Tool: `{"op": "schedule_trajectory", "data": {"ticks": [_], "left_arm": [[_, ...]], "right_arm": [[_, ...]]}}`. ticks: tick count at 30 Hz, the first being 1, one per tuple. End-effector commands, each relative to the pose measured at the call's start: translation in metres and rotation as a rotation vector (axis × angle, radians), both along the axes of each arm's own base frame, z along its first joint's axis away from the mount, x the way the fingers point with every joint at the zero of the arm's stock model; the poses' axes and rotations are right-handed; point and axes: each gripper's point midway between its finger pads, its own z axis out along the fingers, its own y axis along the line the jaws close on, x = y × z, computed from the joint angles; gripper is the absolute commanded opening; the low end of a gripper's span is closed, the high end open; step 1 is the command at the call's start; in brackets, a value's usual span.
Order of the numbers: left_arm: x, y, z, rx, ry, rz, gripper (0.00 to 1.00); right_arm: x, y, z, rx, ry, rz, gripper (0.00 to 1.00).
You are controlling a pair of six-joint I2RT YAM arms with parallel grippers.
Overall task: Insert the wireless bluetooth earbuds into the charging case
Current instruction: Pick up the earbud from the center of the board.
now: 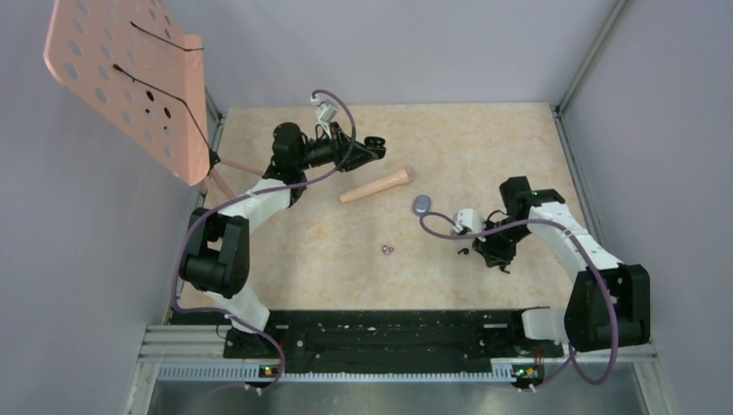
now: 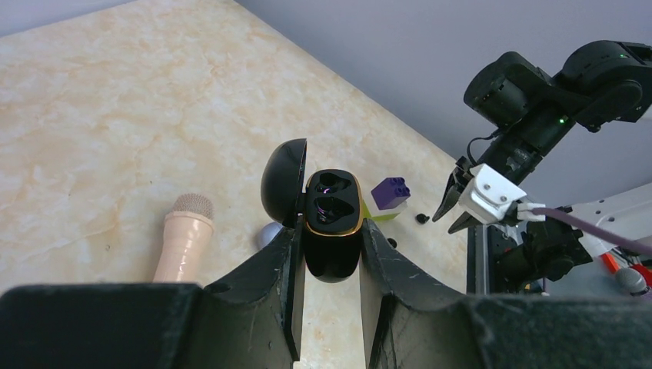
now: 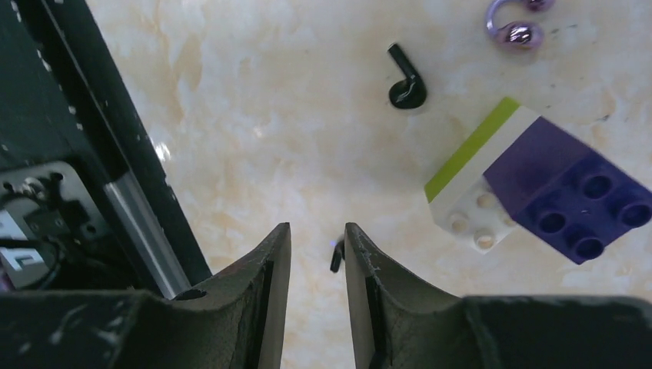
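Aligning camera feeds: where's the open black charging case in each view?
Top external: glossy black charging case far centre-left, gripped by the left end effector.
Left wrist: picture centre, lid open.
Right wrist: not in it.
Shared landmark: peach plastic toy microphone, near the case in both views showing it.

The left arm (image 1: 259,201) and the right arm (image 1: 566,233) have white shells and black joints. A purple cable (image 2: 584,224) follows each one. The right tool (image 3: 317,229) has black, scratched fingers (image 3: 269,288).
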Motion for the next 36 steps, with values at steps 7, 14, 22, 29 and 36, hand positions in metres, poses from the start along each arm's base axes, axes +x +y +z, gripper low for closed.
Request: {"op": "schedule_trajectory", "data": {"ticks": [7,14,22,29,36], "left_arm": [[-0.007,0.004,0.018,0.005,-0.068,-0.003,0.0],[-0.01,0.005,0.016,0.014,-0.073,0.002,0.0],[-0.013,0.007,0.012,0.022,-0.071,0.004,0.0],[-0.015,0.007,0.01,0.027,-0.071,0.004,0.0],[-0.013,0.007,0.008,0.031,-0.067,0.008,0.0]], "right_arm": [[-0.004,-0.037,-0.014,-0.18,0.023,0.301,0.36],[0.014,-0.05,-0.023,-0.23,0.025,0.37,0.36],[0.027,-0.05,-0.026,-0.234,0.01,0.424,0.36],[0.016,-0.053,-0.029,-0.234,0.041,0.49,0.34],[0.01,-0.052,-0.035,-0.219,0.059,0.508,0.33]]}}
